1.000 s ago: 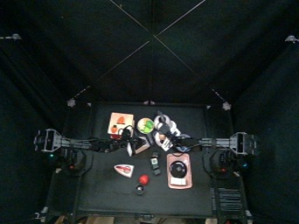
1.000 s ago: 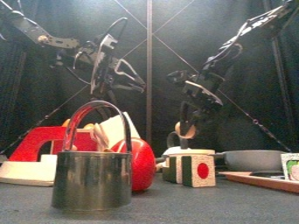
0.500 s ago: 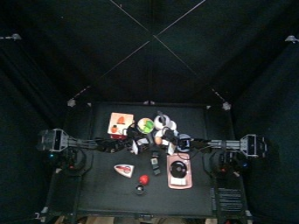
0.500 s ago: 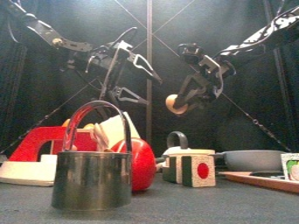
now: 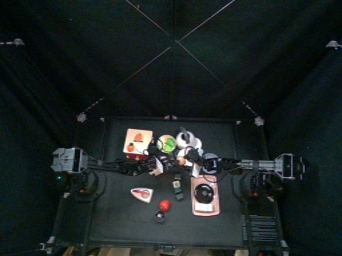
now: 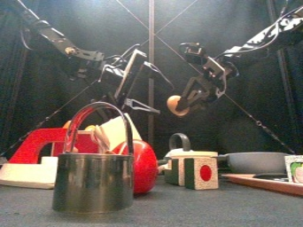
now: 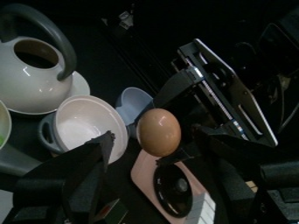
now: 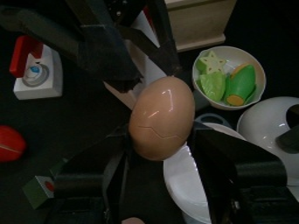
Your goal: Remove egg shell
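Small black table (image 5: pixel 114 225) inside a pen of black curtains, with thin cords crossing overhead in the top and front views. Held in the air above the table's middle: one tan, smooth-shelled egg (image 8: pixel 160 118), clamped between the two black jaws of the right gripper (image 6: pixel 187 96); a fine crack line shows on its shell in the right wrist view. The left gripper (image 6: pixel 128 78) hangs just beside it with its jaws spread wide, holding nothing; in the left wrist view the egg sits between those open jaws without touching them. On the table, front view: a shiny metal pail with an arched wire handle (image 6: pixel 92 173) nearest the camera, a red round fruit-like object (image 6: pixel 143 166) touching or just behind it, a red and white block-shaped item (image 6: pixel 32 155) at the left, a small cube with coloured faces (image 6: pixel 197 170) at the middle, and a dark shallow pan (image 6: pixel 257 161) to the right. Below the grippers, wrist views: a white teapot with a dark handle (image 7: pixel 38 68), a white empty bowl (image 7: pixel 84 133), and a white bowl holding green pieces (image 8: pixel 229 77). A pink rectangular tray (image 5: pixel 205 203) lies right of the table's middle in the top view.
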Robot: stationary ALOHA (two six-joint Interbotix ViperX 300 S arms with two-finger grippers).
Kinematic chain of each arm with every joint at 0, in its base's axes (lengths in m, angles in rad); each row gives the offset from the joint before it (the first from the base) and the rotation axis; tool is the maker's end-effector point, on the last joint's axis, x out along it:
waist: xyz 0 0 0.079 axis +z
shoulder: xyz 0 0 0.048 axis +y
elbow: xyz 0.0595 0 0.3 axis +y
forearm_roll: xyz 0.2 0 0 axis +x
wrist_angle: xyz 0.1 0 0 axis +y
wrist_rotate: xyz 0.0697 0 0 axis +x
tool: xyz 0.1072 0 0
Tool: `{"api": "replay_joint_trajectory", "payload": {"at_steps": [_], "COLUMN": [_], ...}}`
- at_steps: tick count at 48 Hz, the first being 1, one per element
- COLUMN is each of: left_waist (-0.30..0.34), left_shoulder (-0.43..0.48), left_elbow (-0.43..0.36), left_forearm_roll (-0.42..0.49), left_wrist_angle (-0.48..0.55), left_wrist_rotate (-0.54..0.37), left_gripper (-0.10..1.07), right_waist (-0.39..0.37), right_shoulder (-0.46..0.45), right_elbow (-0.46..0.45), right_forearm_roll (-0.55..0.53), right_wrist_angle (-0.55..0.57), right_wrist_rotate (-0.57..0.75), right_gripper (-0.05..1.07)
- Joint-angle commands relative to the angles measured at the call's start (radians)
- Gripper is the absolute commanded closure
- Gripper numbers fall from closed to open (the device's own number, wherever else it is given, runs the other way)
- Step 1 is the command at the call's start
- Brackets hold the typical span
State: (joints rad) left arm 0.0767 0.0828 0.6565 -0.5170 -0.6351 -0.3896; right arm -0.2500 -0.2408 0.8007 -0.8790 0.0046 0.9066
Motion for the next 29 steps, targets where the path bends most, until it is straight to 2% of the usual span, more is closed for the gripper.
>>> {"api": "replay_joint_trajectory", "payload": {"at_steps": [1,16,29], "left_waist": [0.003,0.008,0.008], "left_shoulder": [0.008,0.028,0.032], "left_elbow": [-0.035,-0.055,-0.066], "left_forearm_roll": [0.015,0.014,0.015], "left_wrist_angle": [-0.011,-0.014,-0.021], "left_wrist_rotate": [-0.009,-0.012,-0.012], "left_gripper": [-0.06,-0.04,0.06], "right_waist": [-0.009,-0.038,-0.038], "right_shoulder": [-0.018,-0.026,-0.026], "right_elbow": [-0.029,-0.032,-0.029], "right_forearm_roll": [-0.005,-0.005,-0.009], "right_wrist_angle": [-0.006,-0.005,-0.005], "right_wrist_rotate": [0.000,-0.002,0.000], "right_gripper": [0.40,0.41,0.41]}}
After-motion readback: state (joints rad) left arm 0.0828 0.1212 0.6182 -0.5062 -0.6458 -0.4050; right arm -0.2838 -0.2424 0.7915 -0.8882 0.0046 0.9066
